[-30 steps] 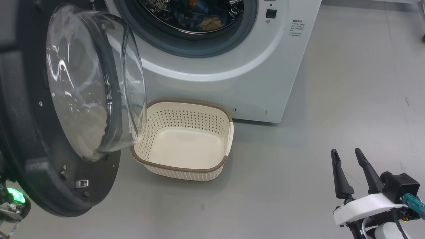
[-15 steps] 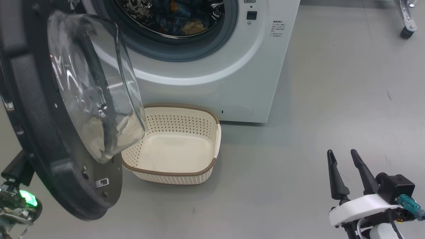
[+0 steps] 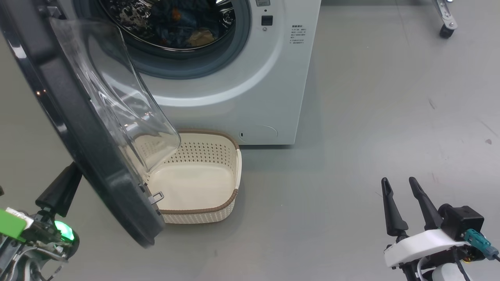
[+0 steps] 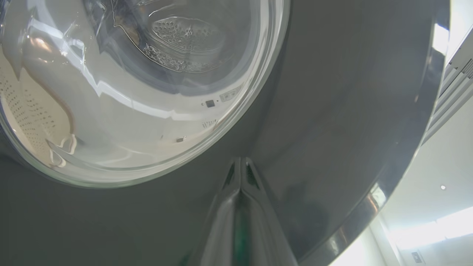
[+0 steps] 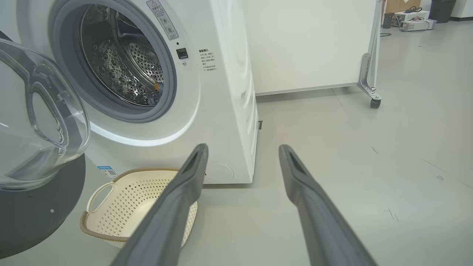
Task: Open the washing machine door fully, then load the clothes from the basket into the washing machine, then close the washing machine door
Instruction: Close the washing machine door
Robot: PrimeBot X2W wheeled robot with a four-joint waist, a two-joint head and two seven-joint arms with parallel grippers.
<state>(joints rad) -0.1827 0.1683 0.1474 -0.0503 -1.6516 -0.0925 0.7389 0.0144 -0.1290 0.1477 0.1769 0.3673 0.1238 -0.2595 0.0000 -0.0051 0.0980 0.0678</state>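
Note:
The washing machine [image 3: 250, 89] stands with its door [image 3: 74, 128] part open, the black rim nearly edge-on and the clear glass bulge [image 3: 133, 113] hanging over the basket. Dark blue clothes [image 3: 183, 27] with orange patches lie in the steel drum [image 5: 122, 62]. The cream basket [image 3: 195, 150] sits on the floor below the opening with nothing in it. My left gripper [image 3: 58, 191] is shut, its tips [image 4: 241, 164] against the door's glossy outer face. My right gripper [image 3: 398, 185] is open and holds nothing, low at the right, away from the machine [image 5: 242, 147].
Open grey floor [image 3: 371, 136] stretches to the right of the machine. A white panel [image 5: 306, 44] on a caster wheel [image 5: 375, 103] stands behind it. A blue label sticker [image 5: 106, 171] marks the machine's lower front corner.
The door has swung round toward the machine's opening and now shows more edge-on. My left gripper's finger has come into view behind it. The head camera has shifted; the right gripper has moved along with it.

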